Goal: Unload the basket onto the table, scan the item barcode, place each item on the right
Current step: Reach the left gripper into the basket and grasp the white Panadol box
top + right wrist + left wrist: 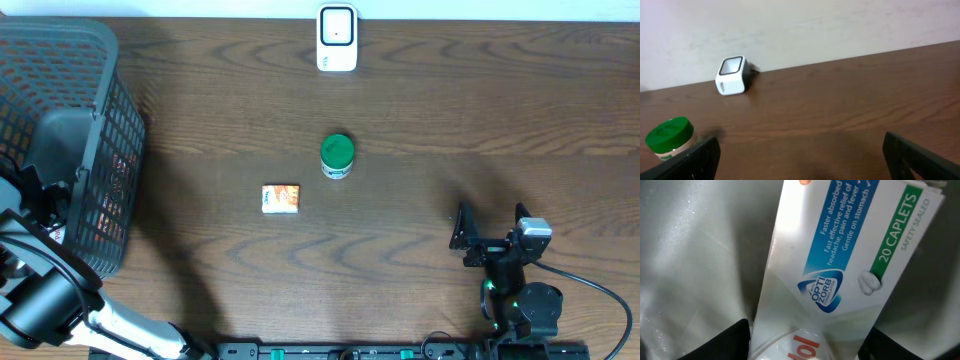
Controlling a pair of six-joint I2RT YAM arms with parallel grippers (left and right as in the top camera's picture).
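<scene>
**Fault risks – pick and scan**

1. Item: the box (840, 270) of 20 caplets lies inside the basket (60, 60) at the left of the table, tilted across the left wrist view. No barcode shows on the visible face.
2. Left gripper (805, 342): 1 finger stands on each side of the box's near end, at or against its edges. Whether they clamp it cannot be told.
3. Risk – slip or pivot: the hold is at 1 end of a long box, so the free end may swing down on lifting.
4. Risk – snag: the free end may catch the basket wall on the way out.
5. Risk – failed read: with the barcode face unknown, the wrong side may be shown to the scanner (337, 38) at the far centre.
6. Risk – collision: the jar (337, 155) and packet (281, 198) lie on the near side of the straight path from basket to scanner; a low carry that strays near may knock them.
7. Right gripper (492, 235): fingers spread wide, empty, near right, well apart from the rest.
</scene>
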